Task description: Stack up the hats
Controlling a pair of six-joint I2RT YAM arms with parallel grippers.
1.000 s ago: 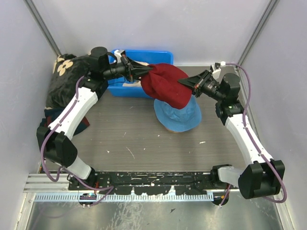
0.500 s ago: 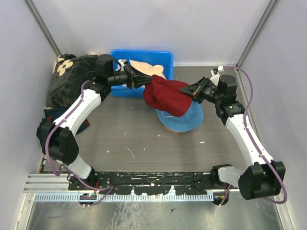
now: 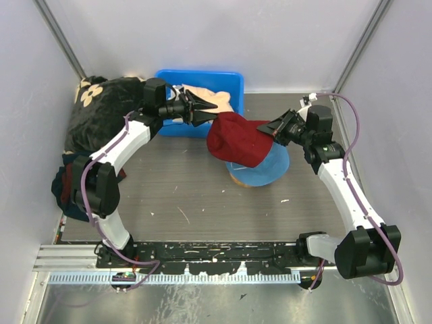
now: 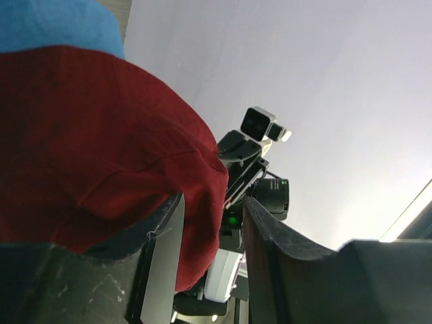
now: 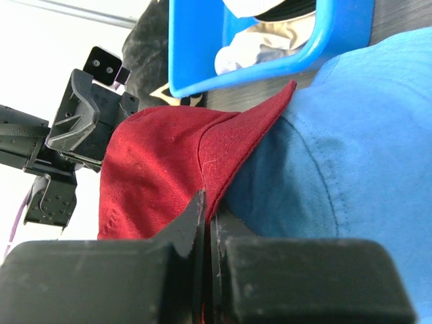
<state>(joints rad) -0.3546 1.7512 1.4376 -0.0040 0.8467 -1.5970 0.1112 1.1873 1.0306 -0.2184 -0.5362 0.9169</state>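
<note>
Grey wood-grain table [image 3: 175,196] below everything. At its far left corner, a heaped black blanket with cream flowers [image 3: 101,118]. Just right of that, against the back wall, a blue plastic bin [image 3: 226,79], with a cream-beige bucket hat [image 3: 210,100] lying inside.

In front of the bin, right of the table's middle, a light blue bucket hat [image 3: 266,169] sitting brim-down on a tan stand-like object. Draped over its crown and left side, a dark red bucket hat [image 3: 236,138], tilted, touching the blue fabric and covering most of it, with only the near and right brim left in sight.

At the left edge, partly behind the left arm, a bunched navy cloth with red trim [image 3: 62,185].

Reaching in from the right, the right gripper [image 3: 264,127], clenched on the red hat's right brim. From the right wrist view, both fingers pressed together with only a sliver of red fabric between.

Opposite, over the bin's front edge, the left gripper [image 3: 206,116], fingers spread apart. From the left wrist view, the red hat's edge hanging in the gap, lying against one finger [image 4: 158,236] and clear of the other, so not pinched.
</note>
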